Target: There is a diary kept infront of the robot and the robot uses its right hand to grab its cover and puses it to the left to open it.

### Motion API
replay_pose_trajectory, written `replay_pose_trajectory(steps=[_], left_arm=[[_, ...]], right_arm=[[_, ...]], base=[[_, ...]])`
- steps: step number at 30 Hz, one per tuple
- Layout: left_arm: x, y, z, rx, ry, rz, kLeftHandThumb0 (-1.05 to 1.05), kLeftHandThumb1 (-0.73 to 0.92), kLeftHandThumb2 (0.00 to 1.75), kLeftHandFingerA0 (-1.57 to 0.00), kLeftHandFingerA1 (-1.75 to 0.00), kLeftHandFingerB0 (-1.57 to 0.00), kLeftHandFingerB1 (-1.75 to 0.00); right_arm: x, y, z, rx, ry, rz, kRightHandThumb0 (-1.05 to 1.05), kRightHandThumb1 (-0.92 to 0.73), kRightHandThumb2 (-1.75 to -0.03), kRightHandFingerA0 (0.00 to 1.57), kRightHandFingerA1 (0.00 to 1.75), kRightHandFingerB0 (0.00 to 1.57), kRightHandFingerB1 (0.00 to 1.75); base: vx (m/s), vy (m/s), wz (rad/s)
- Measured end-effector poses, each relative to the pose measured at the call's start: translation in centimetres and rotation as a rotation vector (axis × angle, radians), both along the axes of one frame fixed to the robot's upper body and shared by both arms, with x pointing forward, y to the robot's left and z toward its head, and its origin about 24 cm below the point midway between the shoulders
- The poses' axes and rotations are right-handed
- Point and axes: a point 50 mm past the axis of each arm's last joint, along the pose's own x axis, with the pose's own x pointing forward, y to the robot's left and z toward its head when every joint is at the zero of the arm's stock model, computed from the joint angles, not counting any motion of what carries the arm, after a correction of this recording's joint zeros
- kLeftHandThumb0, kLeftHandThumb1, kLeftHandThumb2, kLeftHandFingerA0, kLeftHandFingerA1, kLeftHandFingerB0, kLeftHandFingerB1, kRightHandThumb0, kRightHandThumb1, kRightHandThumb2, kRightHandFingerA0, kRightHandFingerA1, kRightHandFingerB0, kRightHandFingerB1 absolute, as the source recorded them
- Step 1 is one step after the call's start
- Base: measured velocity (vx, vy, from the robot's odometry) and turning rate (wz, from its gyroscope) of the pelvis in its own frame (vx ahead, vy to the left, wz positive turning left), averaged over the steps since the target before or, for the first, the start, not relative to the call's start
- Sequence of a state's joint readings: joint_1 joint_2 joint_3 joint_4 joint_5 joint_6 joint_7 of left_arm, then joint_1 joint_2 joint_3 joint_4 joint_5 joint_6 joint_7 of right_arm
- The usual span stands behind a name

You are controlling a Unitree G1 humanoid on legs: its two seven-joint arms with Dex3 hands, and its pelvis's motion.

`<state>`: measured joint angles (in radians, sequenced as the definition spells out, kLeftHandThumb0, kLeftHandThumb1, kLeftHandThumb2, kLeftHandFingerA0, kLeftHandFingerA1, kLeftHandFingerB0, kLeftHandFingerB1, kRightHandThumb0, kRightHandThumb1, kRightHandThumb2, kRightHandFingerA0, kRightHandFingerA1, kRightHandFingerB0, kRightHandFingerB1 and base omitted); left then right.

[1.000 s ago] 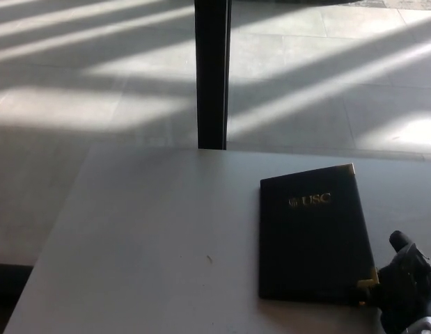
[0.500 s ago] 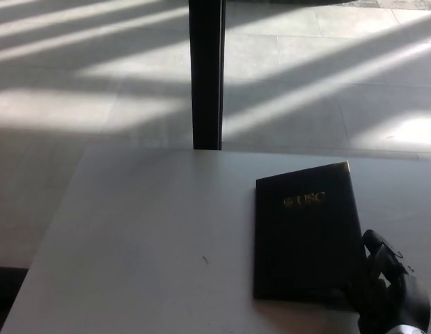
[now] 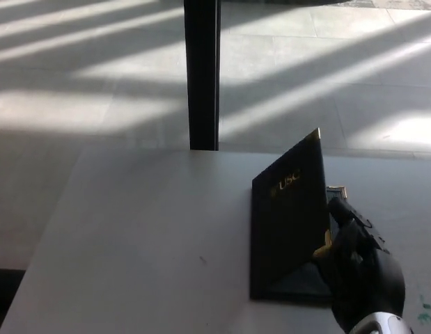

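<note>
Now the diary lies on the right half of the pale grey surface, with its spine along its left side and its dark cover lifted at a steep tilt from the right edge, hinged at that spine. Gold lettering reading "USC" shows on the raised cover near its top, and a gold corner piece glints at the upper free corner. Beneath the lifted cover a dark inner part of the diary lies flat on the surface, and a second gold corner shows just behind the cover's right edge. Coming in from the lower right, the right hand is at the cover's free edge low down; its black fingers are curled against that edge and appear to hold the cover up, though whether thumb and fingers pinch it from both sides cannot be told from this angle. A bit of pale wrist shows at the bottom edge below the hand. Beyond the far edge of the surface stands a dark vertical post, and behind it the tiled floor is striped with bands of sunlight and shadow.
</note>
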<state>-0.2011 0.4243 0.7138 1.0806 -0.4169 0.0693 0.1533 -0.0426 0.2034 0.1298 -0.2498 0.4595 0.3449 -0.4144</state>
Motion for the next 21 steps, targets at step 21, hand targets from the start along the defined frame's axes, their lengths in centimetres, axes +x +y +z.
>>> replay_pose_trajectory(steps=[21], left_arm=[[0.6,0.0,0.3,0.010,0.001,-0.018,-0.88,0.92,1.01,-0.45,-1.00,-0.39,-0.87]], right_arm=[[2.2,3.6,1.0,-0.067,-0.001,0.129,-0.64,-0.92,-0.86,0.33,0.80,0.19,0.52]], base=[[0.00,0.000,0.00]])
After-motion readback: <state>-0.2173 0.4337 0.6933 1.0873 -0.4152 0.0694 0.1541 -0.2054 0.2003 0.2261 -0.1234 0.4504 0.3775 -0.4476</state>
